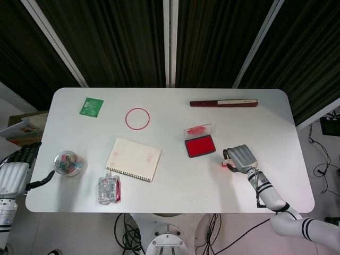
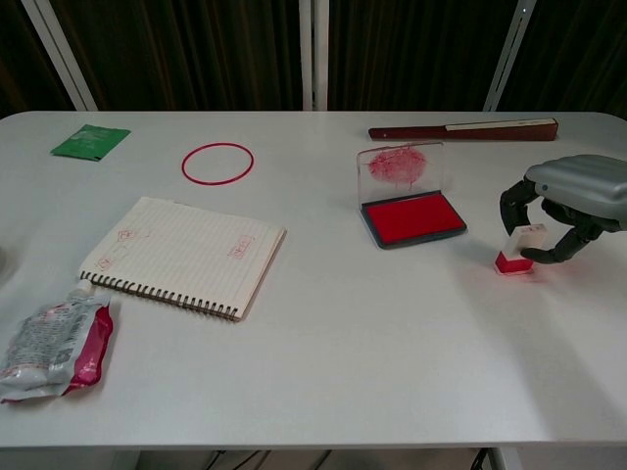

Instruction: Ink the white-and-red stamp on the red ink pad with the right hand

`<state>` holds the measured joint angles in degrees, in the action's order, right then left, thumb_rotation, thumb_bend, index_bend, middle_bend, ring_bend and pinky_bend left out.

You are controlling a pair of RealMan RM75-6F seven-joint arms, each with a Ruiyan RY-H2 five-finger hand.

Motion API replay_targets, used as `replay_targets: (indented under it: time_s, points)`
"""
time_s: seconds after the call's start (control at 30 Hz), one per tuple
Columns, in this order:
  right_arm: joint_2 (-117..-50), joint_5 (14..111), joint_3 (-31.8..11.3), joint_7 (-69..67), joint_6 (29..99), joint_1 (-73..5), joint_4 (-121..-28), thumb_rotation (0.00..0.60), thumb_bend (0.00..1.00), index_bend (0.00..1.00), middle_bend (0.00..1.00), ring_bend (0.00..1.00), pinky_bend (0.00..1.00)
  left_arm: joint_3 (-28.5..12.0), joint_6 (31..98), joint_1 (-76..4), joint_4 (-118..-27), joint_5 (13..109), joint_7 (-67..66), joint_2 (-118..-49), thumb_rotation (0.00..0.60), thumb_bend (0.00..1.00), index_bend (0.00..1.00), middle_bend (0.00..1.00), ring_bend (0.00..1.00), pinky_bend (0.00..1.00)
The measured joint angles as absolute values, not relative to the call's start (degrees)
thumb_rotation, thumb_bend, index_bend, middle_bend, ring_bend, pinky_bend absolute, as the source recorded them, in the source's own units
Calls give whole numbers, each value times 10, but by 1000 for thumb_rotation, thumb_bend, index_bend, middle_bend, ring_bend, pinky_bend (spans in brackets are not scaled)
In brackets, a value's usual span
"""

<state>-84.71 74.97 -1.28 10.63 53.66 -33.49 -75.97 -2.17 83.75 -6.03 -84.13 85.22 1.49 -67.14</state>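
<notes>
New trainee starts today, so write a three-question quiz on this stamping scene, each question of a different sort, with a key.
1. True or false: the ink pad's clear lid stands open.
2. Which thing lies nearest the white-and-red stamp? A) green packet B) ink pad C) red ring
3. Fill in: the right hand has its fingers curled around the ____.

Key
1. True. The lid stands up at the pad's far edge, smeared red.
2. B. The stamp stands on the table just right of the pad, not yet on it.
3. Stamp. The left hand is at the table's left edge, holding nothing.
</notes>
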Motion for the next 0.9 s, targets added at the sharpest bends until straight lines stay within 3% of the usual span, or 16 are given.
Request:
replay_targets:
  time_s: [0.17, 0.63, 0.73, 0.77, 0.83, 0.9]
  points:
    - [-845, 749, -14, 109, 530, -335, -762, 600, 282, 498, 447, 849, 923, -22, 836, -61, -842, 852, 13, -671, 249, 195, 62, 113, 129, 200]
    - [-835, 755, -15, 107, 519, -336, -772, 600, 267, 363, 356, 848, 923, -21, 837, -60, -844, 852, 14, -669, 250, 195, 62, 113, 129, 200]
    - [-829, 758, -13, 106, 516, -337, -776, 600, 255, 202, 273, 847, 923, -21, 837, -60, -844, 853, 13, -669, 248, 195, 62, 113, 129, 200]
    - [-827, 759, -13, 105, 516, -337, -778, 600, 238, 102, 224, 847, 923, -21, 837, -60, -844, 853, 13, -669, 249, 196, 62, 112, 129, 200]
    - [-821, 766, -12, 103, 519, -336, -785, 600, 204, 14, 171, 846, 923, -21, 838, -60, -845, 853, 13, -669, 247, 196, 62, 112, 129, 200]
    - [-812, 772, -10, 104, 526, -334, -793, 600, 175, 0, 136, 847, 923, -21, 837, -60, -845, 853, 13, -669, 244, 196, 62, 113, 129, 200]
